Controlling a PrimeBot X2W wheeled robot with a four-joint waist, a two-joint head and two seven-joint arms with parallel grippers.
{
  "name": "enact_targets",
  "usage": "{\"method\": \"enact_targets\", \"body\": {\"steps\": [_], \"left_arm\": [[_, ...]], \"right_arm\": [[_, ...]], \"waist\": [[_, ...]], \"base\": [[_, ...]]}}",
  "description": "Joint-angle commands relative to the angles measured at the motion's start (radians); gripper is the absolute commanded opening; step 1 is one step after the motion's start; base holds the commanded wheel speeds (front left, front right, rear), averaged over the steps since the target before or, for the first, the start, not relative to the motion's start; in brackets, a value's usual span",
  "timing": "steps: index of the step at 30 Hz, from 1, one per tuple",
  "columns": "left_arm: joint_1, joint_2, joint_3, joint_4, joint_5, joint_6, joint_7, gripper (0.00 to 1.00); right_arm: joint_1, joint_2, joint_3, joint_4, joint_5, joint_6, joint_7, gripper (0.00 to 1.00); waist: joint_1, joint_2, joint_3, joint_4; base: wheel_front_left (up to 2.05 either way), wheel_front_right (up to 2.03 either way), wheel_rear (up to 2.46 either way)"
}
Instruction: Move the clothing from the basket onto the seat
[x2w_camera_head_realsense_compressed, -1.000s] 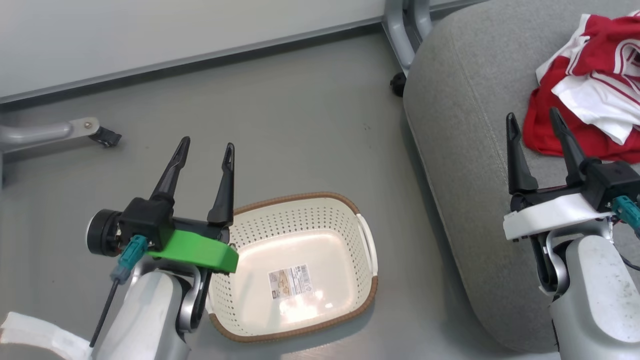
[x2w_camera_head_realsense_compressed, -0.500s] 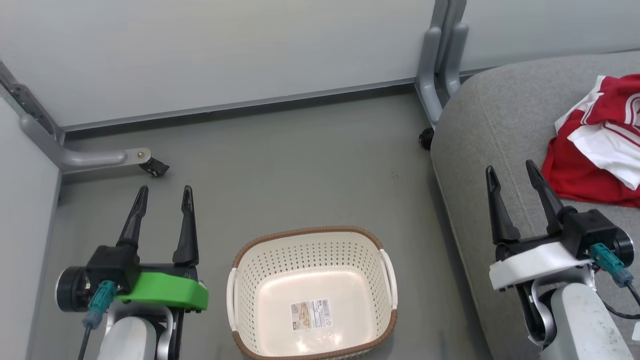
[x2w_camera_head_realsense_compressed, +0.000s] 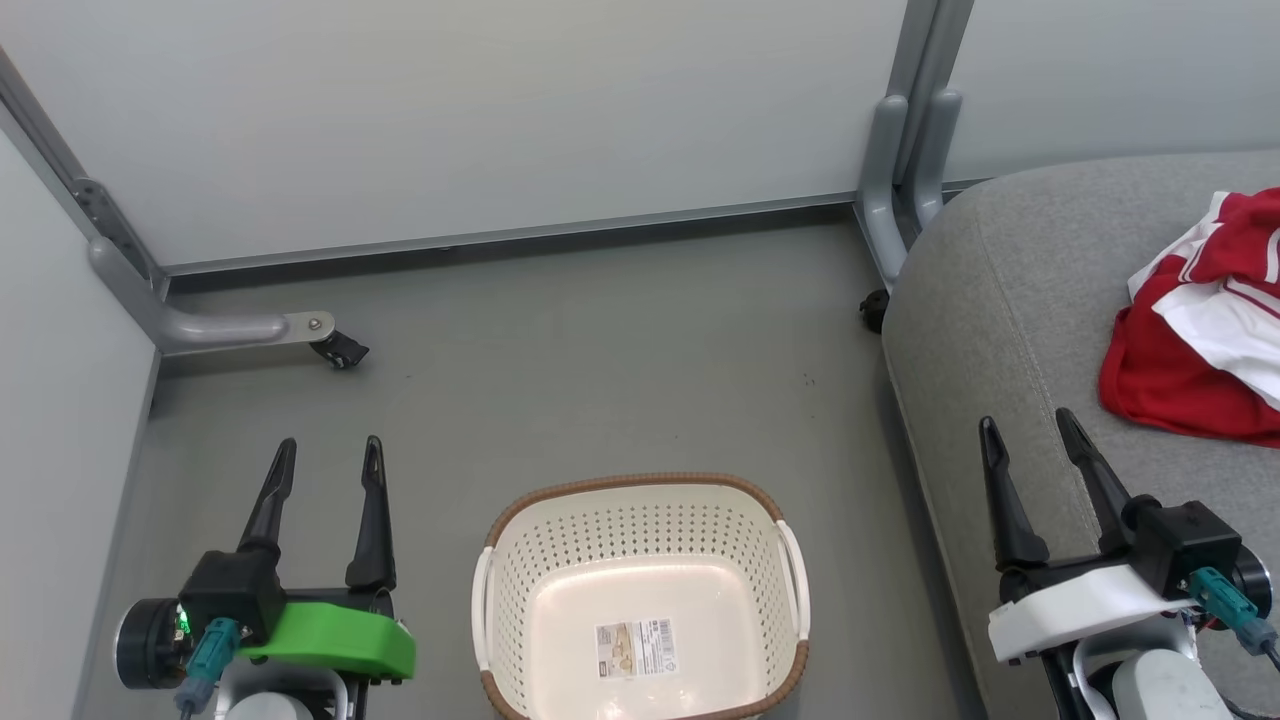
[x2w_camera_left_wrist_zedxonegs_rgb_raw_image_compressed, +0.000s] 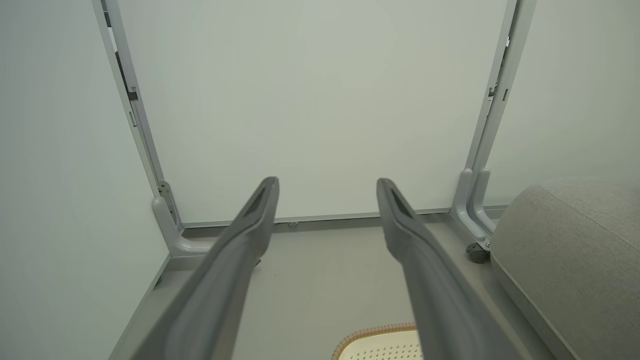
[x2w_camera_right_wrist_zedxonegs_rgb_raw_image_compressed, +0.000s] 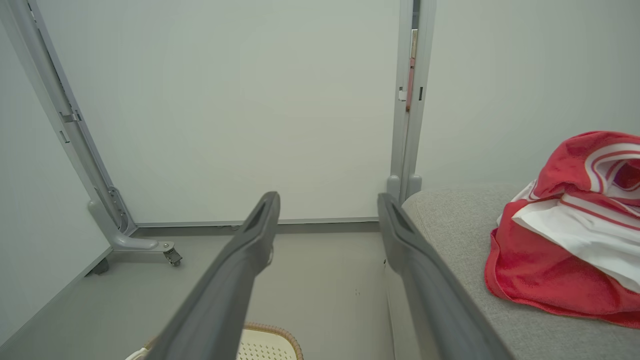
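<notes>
The red and white clothing (x2w_camera_head_realsense_compressed: 1205, 340) lies bunched on the light-grey seat (x2w_camera_head_realsense_compressed: 1010, 320) at the right; the right wrist view shows the clothing (x2w_camera_right_wrist_zedxonegs_rgb_raw_image_compressed: 570, 235) piled on the seat (x2w_camera_right_wrist_zedxonegs_rgb_raw_image_compressed: 460, 225). The cream perforated basket (x2w_camera_head_realsense_compressed: 640, 520) with a brown rim stands on the floor at bottom centre, holding nothing but a label sticker. My left gripper (x2w_camera_head_realsense_compressed: 328, 450) hangs open over the floor left of the basket. My right gripper (x2w_camera_head_realsense_compressed: 1028, 425) is open above the seat's left side, short of the clothing. Both sets of fingers are bare.
Pale partition panels on grey metal legs with castors (x2w_camera_head_realsense_compressed: 340, 350) close off the back and left. A second leg with a castor (x2w_camera_head_realsense_compressed: 875, 305) stands by the seat's far corner. Grey floor (x2w_camera_head_realsense_compressed: 600, 370) lies between the basket and the panels.
The head camera has tilted up, so the basket, seat and both grippers sit lower in the picture and more of the panels show. My left gripper has drawn back from over the basket rim to its left.
</notes>
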Motion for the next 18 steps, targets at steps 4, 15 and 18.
{"method": "enact_targets", "body": {"steps": [4,15,18], "left_arm": [[0.026,-0.01,0.0,-0.007,0.012,-0.007,0.0,1.0],[0.02,-0.023,0.005,-0.01,0.026,-0.012,0.0,1.0],[0.023,-0.024,0.009,-0.011,0.03,-0.013,0.0,1.0]], "right_arm": [[0.035,-0.002,0.01,-0.017,0.017,-0.001,-0.002,1.0],[0.04,-0.002,0.012,0.008,0.026,-0.001,-0.002,1.0],[0.04,-0.002,0.013,0.012,0.027,-0.001,-0.002,1.0]], "waist": [[0.0,0.0,-0.004,0.008],[0.0,0.0,-0.009,0.012],[0.0,0.0,-0.009,0.012]], "base": [[0.0,0.0,0.0],[0.0,0.0,0.0],[0.0,0.0,0.0]]}}
